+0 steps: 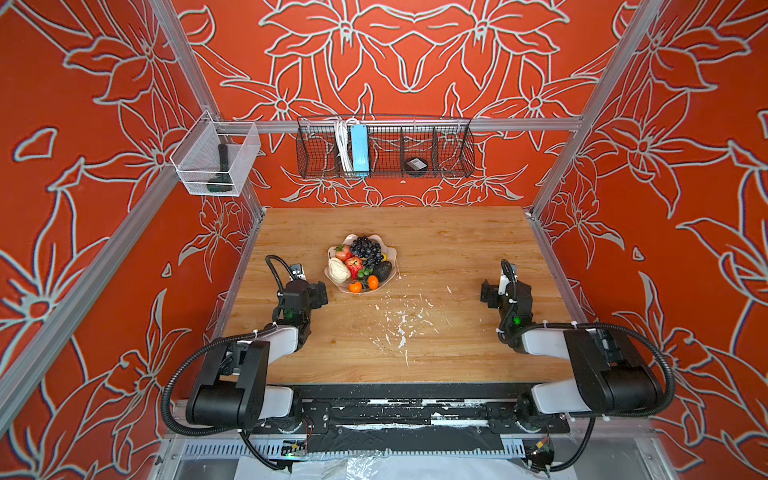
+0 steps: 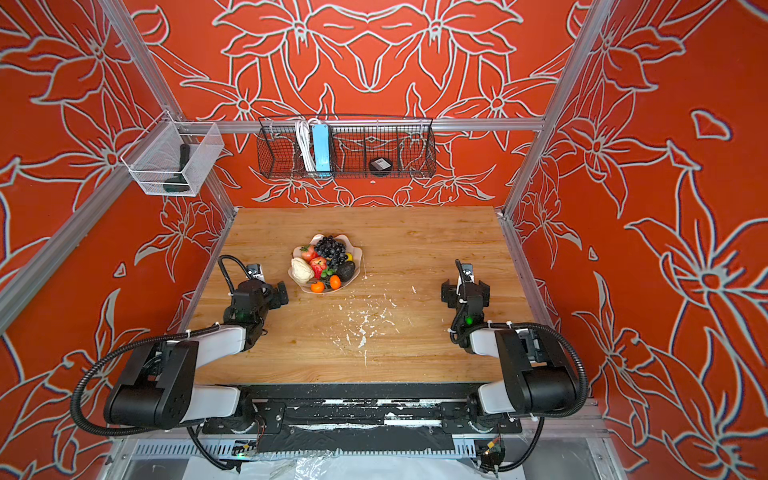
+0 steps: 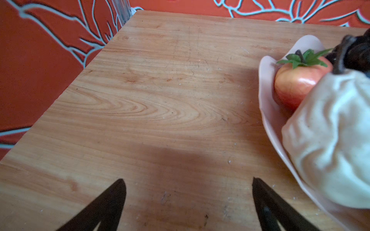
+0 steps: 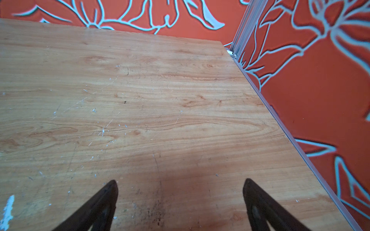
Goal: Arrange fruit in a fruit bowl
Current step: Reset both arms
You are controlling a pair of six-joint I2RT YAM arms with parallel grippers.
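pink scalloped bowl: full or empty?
Full: the pale pink scalloped bowl is heaped with a dark purple grape bunch, dark avocado, tiny oranges, cream lumpy piece.

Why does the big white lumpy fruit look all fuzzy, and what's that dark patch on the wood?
Left wrist view: the cream lumpy piece sits close to the lens, so it blurs; the dark patch on the table is a soft shadow. Right wrist view: a similar shadow. In both top views the piece looks crisper.

1. In the left wrist view the edge cuts off the bowl (image 3: 266, 112), the cream fruit (image 3: 330, 140) and the grapes (image 3: 358, 52).
2. In a top view the grapes hide most of a yellow fruit (image 2: 350, 257).
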